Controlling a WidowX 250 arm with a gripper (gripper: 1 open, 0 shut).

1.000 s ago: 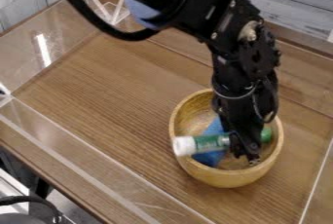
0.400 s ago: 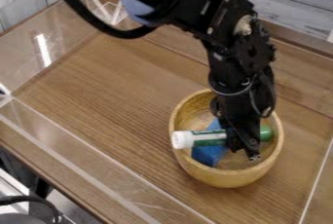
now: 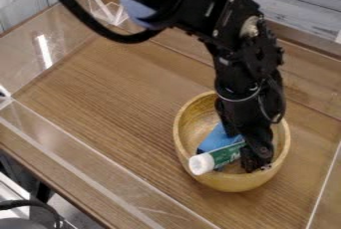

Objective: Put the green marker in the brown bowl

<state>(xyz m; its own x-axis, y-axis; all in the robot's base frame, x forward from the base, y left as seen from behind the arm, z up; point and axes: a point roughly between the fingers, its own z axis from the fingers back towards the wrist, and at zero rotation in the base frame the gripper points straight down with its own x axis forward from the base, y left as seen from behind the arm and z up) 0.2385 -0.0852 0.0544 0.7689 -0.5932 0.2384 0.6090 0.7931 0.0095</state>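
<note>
Green marker (image 3: 221, 157) lies inside the brown bowl (image 3: 194, 134), tilted, white end toward near rim, partly on a blue block (image 3: 213, 135). Claw (image 3: 248, 153) is down in the bowl right by it; can't tell if wide or gripping. Marker looks light, stiff, smooth & likely to roll — best grabbed mid-barrel.

Light-brown brown bowl (image 3: 200, 141) with smooth pale grain, at about five o'clock. Inside it, green marker (image 3: 221, 157): white end, green label along the barrel. Blue block (image 3: 216, 133) showing just above the marker, toward nine o'clock within the bowl. Black robot arm (image 3: 200, 14), glossy, with dark cables; black fingers (image 3: 257, 156) too. Medium-brown counter (image 3: 120, 94) with fine straight wood grain running lengthwise. Clear, colourless panels (image 3: 54, 143) edging it at nine and seven o'clock, streaked with white glare.
</note>
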